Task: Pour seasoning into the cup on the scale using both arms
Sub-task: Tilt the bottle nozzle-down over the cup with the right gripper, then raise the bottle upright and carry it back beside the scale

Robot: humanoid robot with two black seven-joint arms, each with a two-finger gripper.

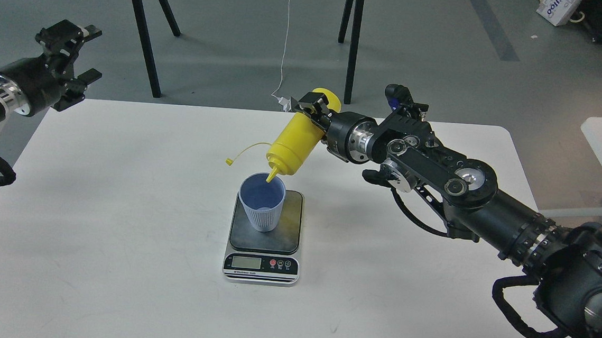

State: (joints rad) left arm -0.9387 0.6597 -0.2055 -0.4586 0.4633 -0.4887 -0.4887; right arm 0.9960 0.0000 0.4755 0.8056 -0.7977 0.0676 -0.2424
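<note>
While the yellow squeeze bottle (296, 139) hangs tilted nozzle-down over the light-blue cup (262, 202), the right gripper (313, 110) is clamped on the bottle's upper body near its base end, with the cone tip just at or barely above the cup's far rim. The cup stands upright on the dark platform of the kitchen scale (263, 243), toward its left-rear part, and the scale sits near the middle of the white table (117, 220). The bottle's thin cap strap (244, 152) trails out to the left, clear of the cup. No stream from the nozzle can be made out, and the scale's display is too small to read.

The left gripper (72, 63) hovers well apart, off the table's far-left corner, its fingers spread and holding nothing.

The likeliest trouble is aim: the nozzle sits at the rim and not over the cup's centre, so seasoning could run down the outside wall or land on the platform, spoiling the reading. A light plastic cup with nothing steadying it could also be nudged or tipped if the nozzle dips and catches the rim. Since the grip is high on the bottle, a harder squeeze might let the bottle pivot in the fingers. Too much tilt could overshoot the intended weight.
</note>
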